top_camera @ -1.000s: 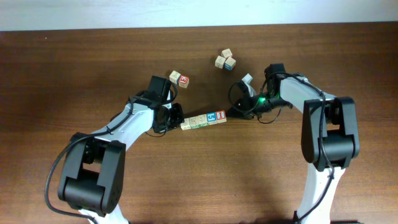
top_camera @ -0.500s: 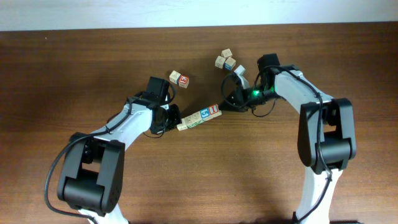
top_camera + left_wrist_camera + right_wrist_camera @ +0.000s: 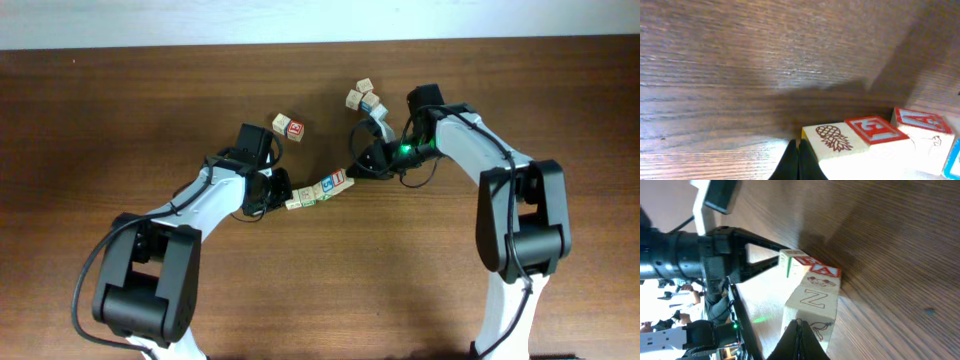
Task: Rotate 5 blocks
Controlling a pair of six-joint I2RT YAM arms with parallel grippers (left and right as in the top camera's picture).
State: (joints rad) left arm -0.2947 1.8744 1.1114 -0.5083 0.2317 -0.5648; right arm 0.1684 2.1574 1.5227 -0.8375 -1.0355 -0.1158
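Note:
The 5 blocks (image 3: 320, 190) form one bent line mid-table, the left two flat and the right three tilted up off the table, its right end higher than its left. My left gripper (image 3: 286, 198) is shut, its tips against the line's lower left end. In the left wrist view the shut left gripper (image 3: 797, 159) touches the pineapple cube (image 3: 832, 139), with red-marked cubes (image 3: 874, 128) beyond it. My right gripper (image 3: 354, 172) is shut and presses on the upper right end. In the right wrist view the shut right gripper (image 3: 800, 332) meets the Z cube (image 3: 812, 302). Neither gripper holds anything.
A separate pair of cubes (image 3: 288, 125), one plain and one red, sits above the left arm. A small cluster of cubes (image 3: 363, 97) lies just above the right gripper, close to its wrist. The dark wood table (image 3: 120, 110) runs wide to both sides.
The right gripper has moved up and left, pushing the line's right end with it. The line has bent, its right part now tilted up off the table. The left gripper has barely moved.

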